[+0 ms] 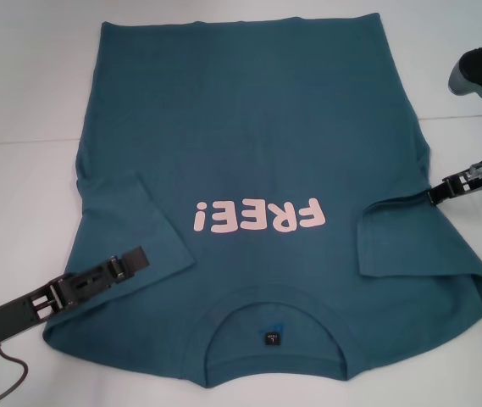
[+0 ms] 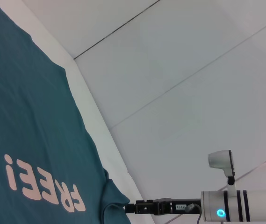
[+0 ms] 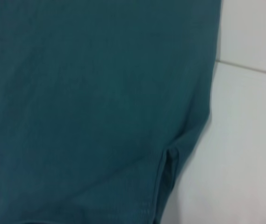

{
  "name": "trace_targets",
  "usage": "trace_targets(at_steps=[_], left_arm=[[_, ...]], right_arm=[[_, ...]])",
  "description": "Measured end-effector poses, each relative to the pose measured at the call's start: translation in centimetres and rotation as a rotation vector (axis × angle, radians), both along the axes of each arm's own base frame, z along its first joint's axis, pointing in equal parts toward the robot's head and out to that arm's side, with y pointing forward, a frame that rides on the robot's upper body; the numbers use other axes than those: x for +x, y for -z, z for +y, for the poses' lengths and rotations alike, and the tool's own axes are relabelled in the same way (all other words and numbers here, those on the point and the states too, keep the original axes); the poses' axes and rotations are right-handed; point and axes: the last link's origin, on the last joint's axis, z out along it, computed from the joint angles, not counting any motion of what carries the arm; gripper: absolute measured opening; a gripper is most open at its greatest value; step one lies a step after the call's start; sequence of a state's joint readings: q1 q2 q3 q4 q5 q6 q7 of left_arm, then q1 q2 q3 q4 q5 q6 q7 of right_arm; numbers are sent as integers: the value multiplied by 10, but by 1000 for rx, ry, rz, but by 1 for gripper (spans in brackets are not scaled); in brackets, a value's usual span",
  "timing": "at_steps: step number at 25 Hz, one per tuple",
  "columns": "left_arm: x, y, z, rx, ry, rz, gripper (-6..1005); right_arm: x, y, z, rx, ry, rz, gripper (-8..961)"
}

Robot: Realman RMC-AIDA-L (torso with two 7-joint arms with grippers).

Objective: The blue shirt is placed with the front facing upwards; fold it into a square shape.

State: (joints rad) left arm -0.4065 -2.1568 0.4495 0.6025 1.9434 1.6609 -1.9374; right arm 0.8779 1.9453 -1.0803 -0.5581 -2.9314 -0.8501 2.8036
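While sleeves folded, blue shirt (image 1: 257, 153) between grippers.

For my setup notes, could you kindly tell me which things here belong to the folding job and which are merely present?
Job: blue shirt, both sleeves folded inward; left tool above its left sleeve; right tool at its right sleeve.
Merely present: white table.

A white bench (image 1: 20, 102) carries the blue shirt (image 1: 249, 127), which lies flat on it, front up, collar nearest the robot and hem at the far side. Both sleeves are folded in over the body. Thin seams cross the bench top.
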Motion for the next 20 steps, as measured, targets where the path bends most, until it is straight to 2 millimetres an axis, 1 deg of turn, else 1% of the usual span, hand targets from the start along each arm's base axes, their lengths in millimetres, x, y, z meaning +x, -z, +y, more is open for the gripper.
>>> trace_targets(at_steps=[6, 11, 13, 16, 18, 20], left_arm=[[-1, 2, 1, 0, -13, 2, 843], [-2, 2, 1, 0, -14, 2, 844], [-2, 2, 1, 0, -14, 2, 844], [-1, 1, 1, -2, -11, 0, 844], [-1, 1, 1, -2, -9, 0, 843], [-1, 1, 1, -2, -7, 0, 843]], right_arm=[[-9, 1, 11, 57, -51, 8, 896], [-27, -2, 30, 214, -153, 60, 896], [-33, -4, 34, 245, -172, 76, 896], [-39, -6, 36, 247, -175, 86, 895], [-39, -10, 34, 242, -166, 89, 895], [-38, -19, 30, 252, -147, 108, 895]])
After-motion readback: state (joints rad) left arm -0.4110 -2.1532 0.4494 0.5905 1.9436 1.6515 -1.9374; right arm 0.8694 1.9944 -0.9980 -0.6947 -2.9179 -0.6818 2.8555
